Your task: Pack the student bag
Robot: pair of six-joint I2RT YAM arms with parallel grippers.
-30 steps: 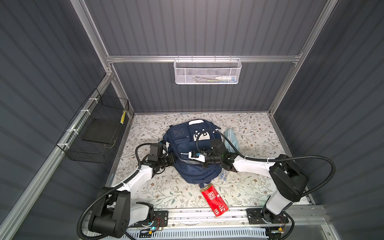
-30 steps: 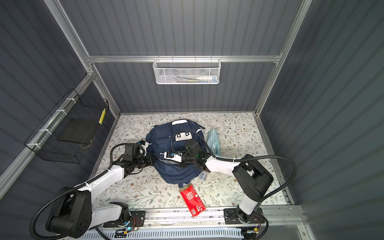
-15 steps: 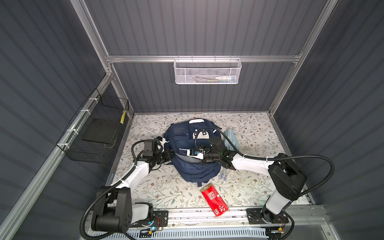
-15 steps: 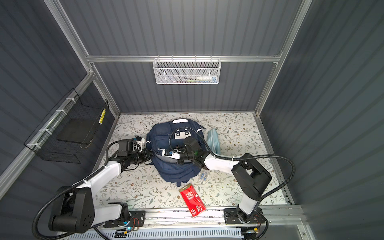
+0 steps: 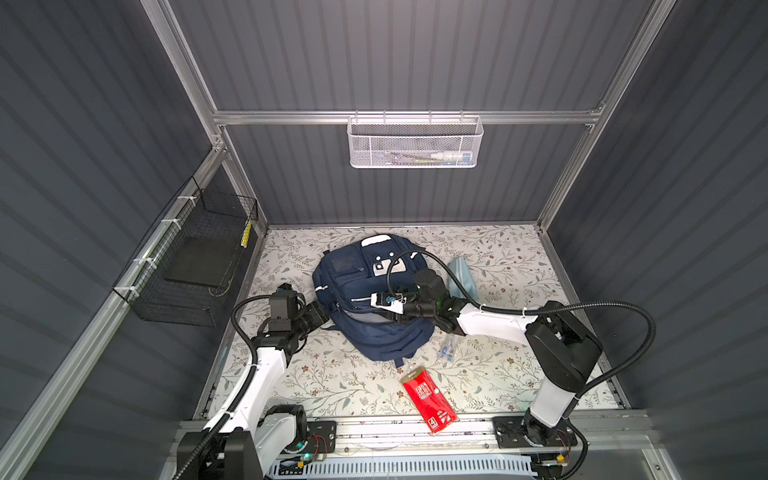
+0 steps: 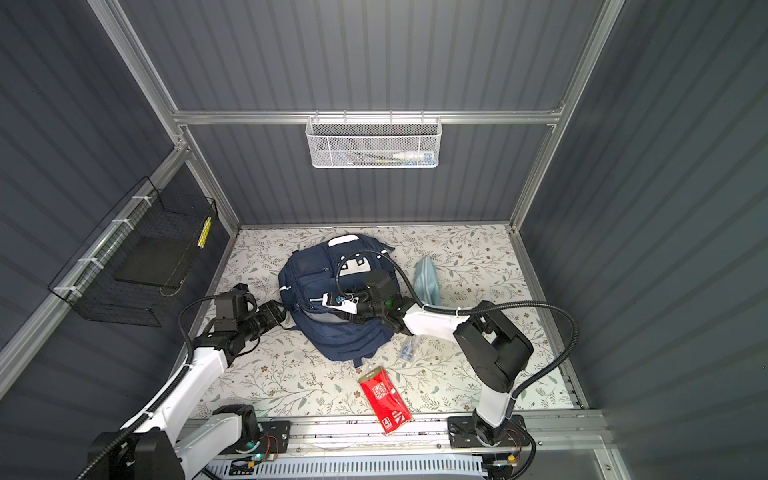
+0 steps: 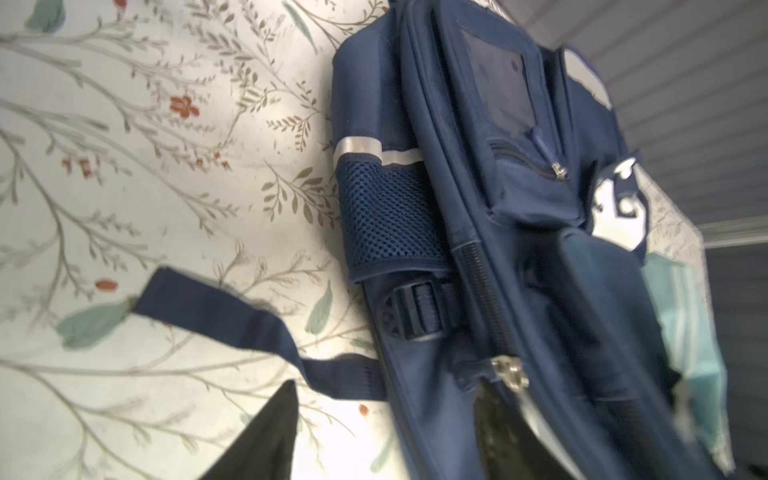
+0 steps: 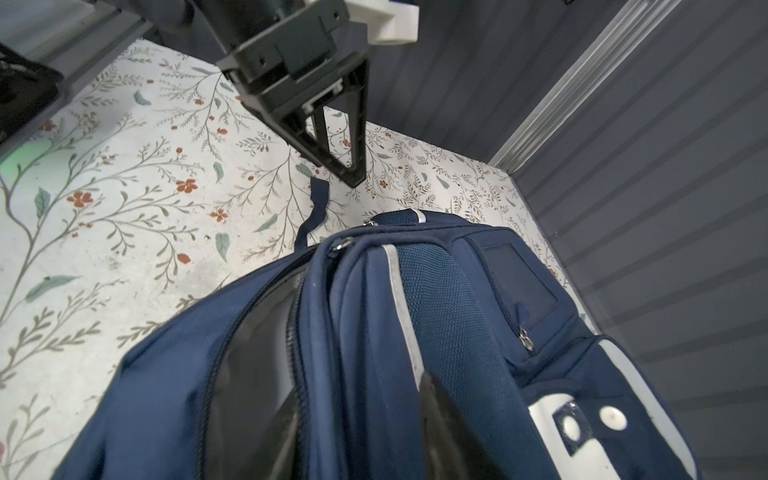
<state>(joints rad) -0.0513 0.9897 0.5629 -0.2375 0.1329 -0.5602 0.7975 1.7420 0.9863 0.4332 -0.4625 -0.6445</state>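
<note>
**Student bag (image 5: pixel 353 276) flat mid-table (image 5: pixel 332 376), both grippers slack beside it.**

The bag's long axis runs near-to-far in both top views, with the white patch (image 6: pixel 359 266) at the far end. A grey slit of lining (image 5: pixel 365 318) shows across its middle, so the main zip looks part-open. The left gripper (image 5: pixel 321 315) sits just off the bag's left flank with its fingers spread. A loose strap (image 7: pixel 232 320) and a zip slider (image 7: pixel 508 372) lie ahead of it, and it pinches nothing. The right gripper (image 5: pixel 397 318) reaches in from the right over the slit. Its fingers are blurred in its own wrist view but seem apart, astride a ridge of fabric. The red packet (image 5: pixel 428 400), clear sachet (image 5: pixel 448 352) and light-blue pouch (image 5: pixel 462 275) all lie to the bag's right, so the right arm is likely nearer for any fetch.
</note>
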